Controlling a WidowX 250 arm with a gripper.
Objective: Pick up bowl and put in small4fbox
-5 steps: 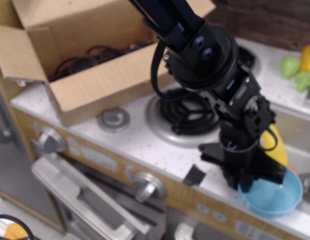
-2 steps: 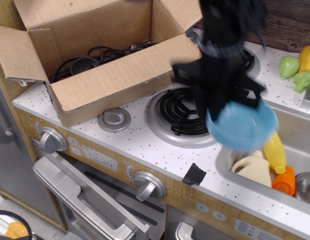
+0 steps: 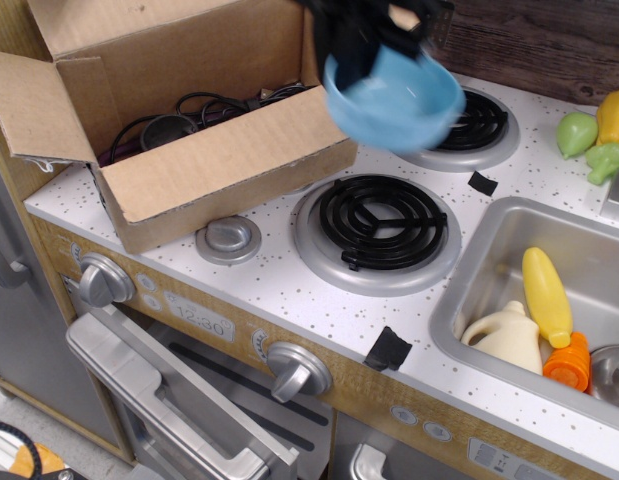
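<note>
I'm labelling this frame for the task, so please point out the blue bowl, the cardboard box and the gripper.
blue bowl (image 3: 399, 100): main camera view, on its outer side wall.
cardboard box (image 3: 224, 165): main camera view, on its front wall.
gripper (image 3: 364, 35): main camera view, blurred black fingers at the bowl's rim.

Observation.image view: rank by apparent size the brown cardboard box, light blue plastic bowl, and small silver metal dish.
1. Brown cardboard box, clearly largest.
2. Light blue plastic bowl; lifted nearer the camera, so somewhat exaggerated.
3. Small silver metal dish, smallest.
</note>
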